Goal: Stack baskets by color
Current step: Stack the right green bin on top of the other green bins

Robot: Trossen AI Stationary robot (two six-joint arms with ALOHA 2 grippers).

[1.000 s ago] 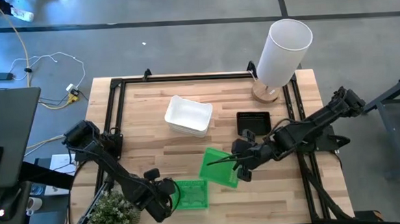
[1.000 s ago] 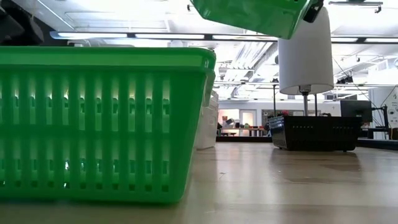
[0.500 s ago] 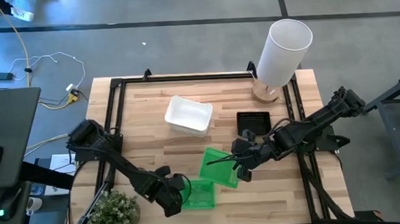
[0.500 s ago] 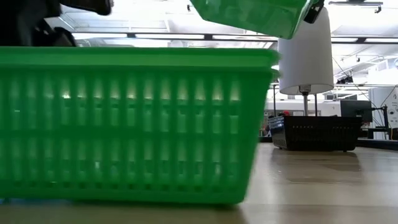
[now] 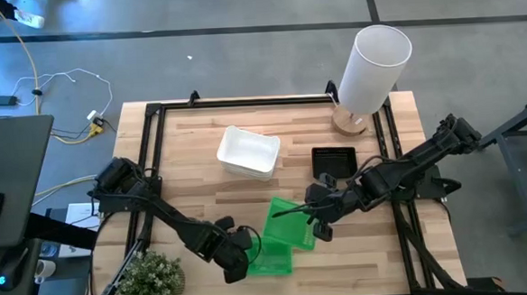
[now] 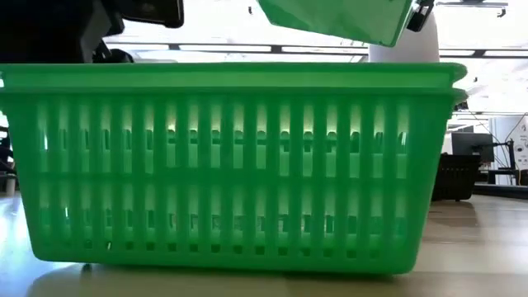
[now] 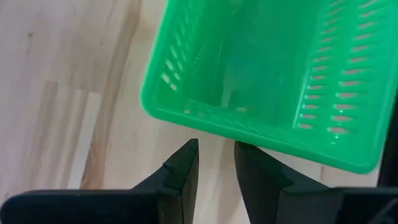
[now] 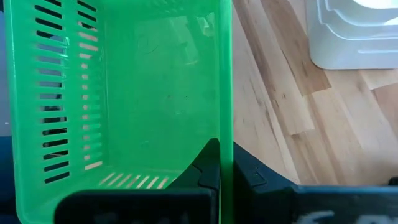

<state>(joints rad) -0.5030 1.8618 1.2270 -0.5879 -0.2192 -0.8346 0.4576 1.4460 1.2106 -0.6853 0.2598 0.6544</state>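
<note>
One green basket [image 5: 274, 257] stands on its bottom near the table's near edge and fills the low view [image 6: 231, 165]. My left gripper [image 5: 244, 257] is at its left end, fingers a little apart with nothing between them [image 7: 214, 149]. A second green basket [image 5: 290, 220] hangs tilted above the table [image 6: 338, 18], with my right gripper [image 5: 312, 214] shut on it. It overlaps the far part of the first one from above. White baskets [image 5: 248, 151] sit stacked at mid-table. Black baskets [image 5: 334, 160] stand to their right. My left gripper meets the resting green basket's left end wall, at its rim [image 7: 242, 138], with its fingertips [image 7: 239, 149], slanting down from the table's left; the wall lies ahead of the tips, not between them. My right gripper pinches the lifted basket's side wall at its rim [image 8: 226, 124], one finger inside and one outside. The fingers slant down from the table's right. The basket is clear of the table and tilted.
A tall white cylinder [image 5: 372, 65] stands on a wooden base at the far right corner. A small plant [image 5: 150, 282] sits at the near left corner. A black frame [image 5: 153, 113] runs round the table. Bare wood lies left of the white baskets.
My left gripper has gone toward the table's right edge along the near edge and has sunk a little. The green basket on the table has slid right ahead of it, staying upright, and now lies partly beneath the lifted basket.
</note>
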